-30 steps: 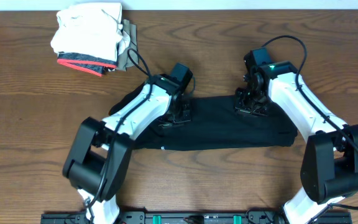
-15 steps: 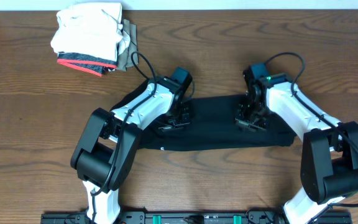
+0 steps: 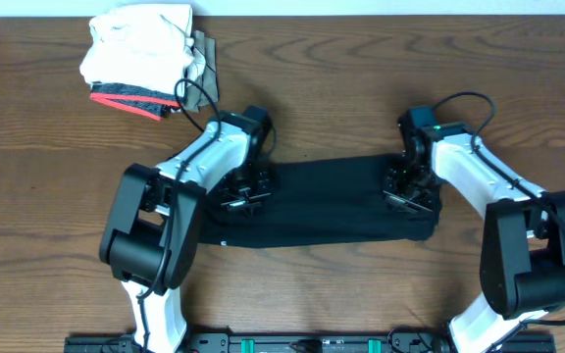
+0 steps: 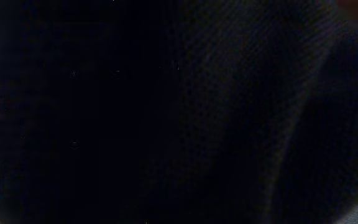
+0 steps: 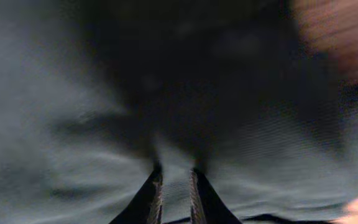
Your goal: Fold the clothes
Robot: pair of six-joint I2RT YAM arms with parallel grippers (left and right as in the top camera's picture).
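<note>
The clothes [image 3: 322, 201], a black shirt, lie on the wooden table [image 3: 37, 216] as a long strip running left to right. My left gripper [image 3: 243, 196] presses down into the strip's left part. Its fingers are hidden, and black cloth [image 4: 241, 93] fills the left wrist view. On the strip's right end sits my right gripper [image 3: 408, 193]. In the right wrist view its gripper [image 5: 176, 171] is slightly open, with the fingers apart over the shirt's fabric [image 5: 55, 124] and no fold gripped yet.
A stack of folded light garments [image 3: 145, 59] with a red-trimmed one at the bottom sits at the far left corner. A black rail [image 3: 292, 343] runs along the table's front edge, where both arm bases stand.
Both grippers moved outward, the left one to the left and the right one to the right. The shirt shifted slightly toward the front edge and now lies as a shorter, neater strip.
</note>
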